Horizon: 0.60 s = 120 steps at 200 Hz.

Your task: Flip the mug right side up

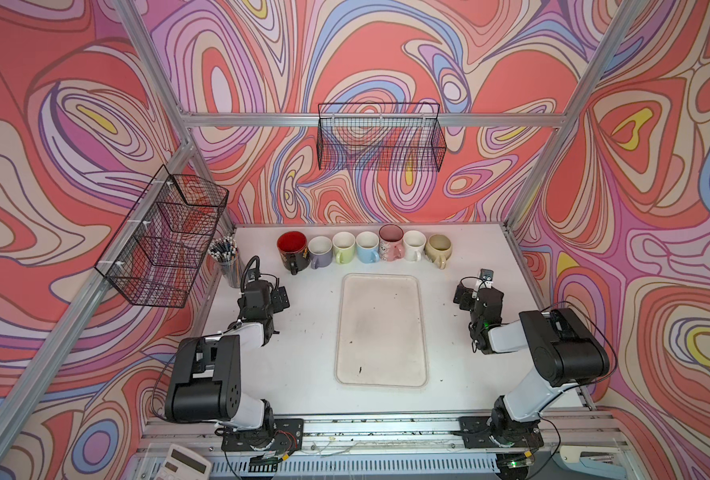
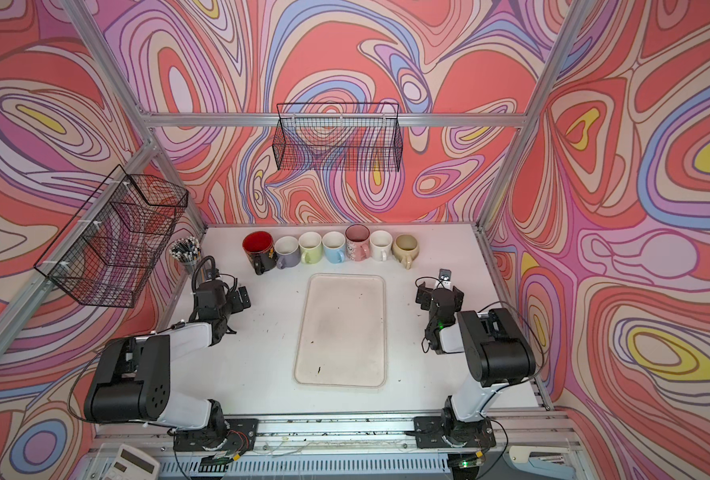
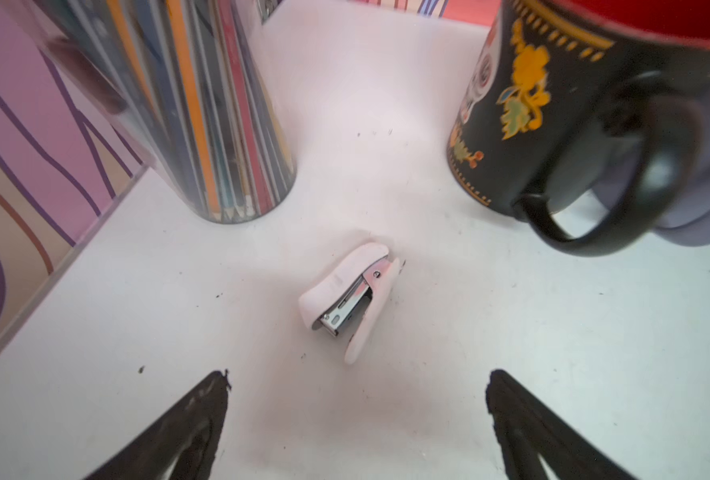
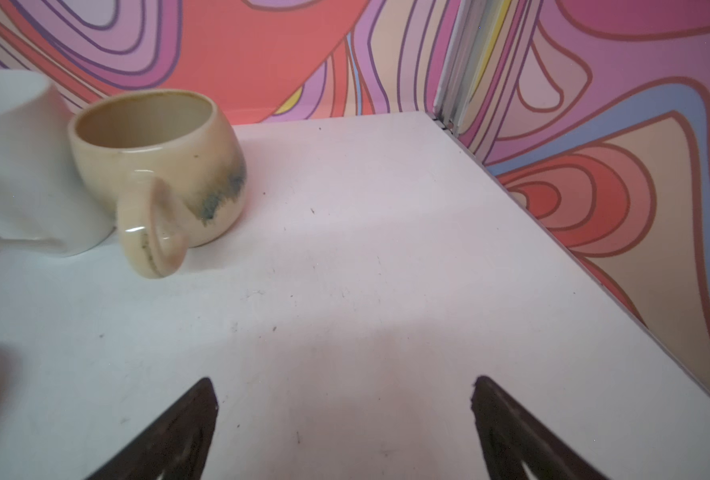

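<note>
1. Seven mugs (image 1: 367, 246) stand in a row along the back of the white worktop (image 1: 303, 353), side by side, handles toward the arms
2. Every mug shows its open mouth upward in both top views. None looks upside down, so the task appears already met
3. The left pincer (image 3: 357, 376) is spread wide and grasps nothing. A small white stapler (image 3: 347, 299) lies just ahead of it, near the black mug (image 3: 552, 104) at the row's left end
4. The right pincer (image 4: 343, 384) is likewise spread and empty, over bare worktop near the tan mug (image 4: 158, 158) at the right end
5. Judgement: the sound move now is to draw back without brushing the handles, since a nudge could tip a mug
6. The tan mug is empty, and the others look empty too
7. A clear cup (image 1: 225, 259) left of the row is packed with pencils
8. The tray (image 1: 380, 332) between the arms holds only smudges
9. The back basket (image 1: 380, 141) and side basket (image 1: 166, 232) on the walls seem empty, though mesh over busy wallpaper leaves this uncertain
</note>
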Tool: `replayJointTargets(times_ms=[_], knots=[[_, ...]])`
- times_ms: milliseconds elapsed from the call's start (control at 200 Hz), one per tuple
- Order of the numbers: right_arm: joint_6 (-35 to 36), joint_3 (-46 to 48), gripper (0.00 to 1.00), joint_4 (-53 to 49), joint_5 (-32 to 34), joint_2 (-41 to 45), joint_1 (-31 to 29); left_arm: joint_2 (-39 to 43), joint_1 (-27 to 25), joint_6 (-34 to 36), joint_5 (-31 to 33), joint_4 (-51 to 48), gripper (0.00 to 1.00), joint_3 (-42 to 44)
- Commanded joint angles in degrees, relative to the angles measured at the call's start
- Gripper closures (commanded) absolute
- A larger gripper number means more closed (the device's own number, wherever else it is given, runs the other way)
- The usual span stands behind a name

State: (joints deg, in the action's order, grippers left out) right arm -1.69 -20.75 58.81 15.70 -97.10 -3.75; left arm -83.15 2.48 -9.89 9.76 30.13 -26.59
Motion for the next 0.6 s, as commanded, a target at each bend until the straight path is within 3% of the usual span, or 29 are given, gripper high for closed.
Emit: replayJointTargets(times_ms=[0, 50, 215, 361, 401, 486, 596], knots=[[3.4, 6.6, 0.01, 24.0, -2.7, -4.0, -1.3, 0.7, -2.7, 4.0, 3.7, 20.3, 0.0, 8.3], [3.4, 8.4, 0.02, 26.2, -2.8, -3.7, -1.6, -0.5, -3.8, 5.7, 3.9, 29.6, 0.02, 11.8], [5.4, 9.2, 0.02, 26.8, -8.5, -3.5, -1.6, -2.2, -5.5, 7.6, 3.6, 40.5, 0.0, 16.7], [5.3, 8.1, 0.02, 26.5, -7.5, -4.1, -1.6, -7.9, -5.5, 10.4, -2.8, 46.6, 0.0, 16.5], [5.3, 7.6, 0.02, 25.7, -7.2, -4.1, -1.6, -6.9, -5.6, 10.3, -2.7, 42.3, 0.0, 14.8], [5.3, 4.9, 0.02, 19.0, -7.6, -3.0, -1.6, -4.3, -5.5, 10.5, -3.9, 19.2, 0.0, 5.5], [3.6, -2.5, 0.02, 3.3, -8.1, -1.6, -0.2, -4.8, -2.4, 8.3, -8.9, 16.8, 0.0, 3.6]])
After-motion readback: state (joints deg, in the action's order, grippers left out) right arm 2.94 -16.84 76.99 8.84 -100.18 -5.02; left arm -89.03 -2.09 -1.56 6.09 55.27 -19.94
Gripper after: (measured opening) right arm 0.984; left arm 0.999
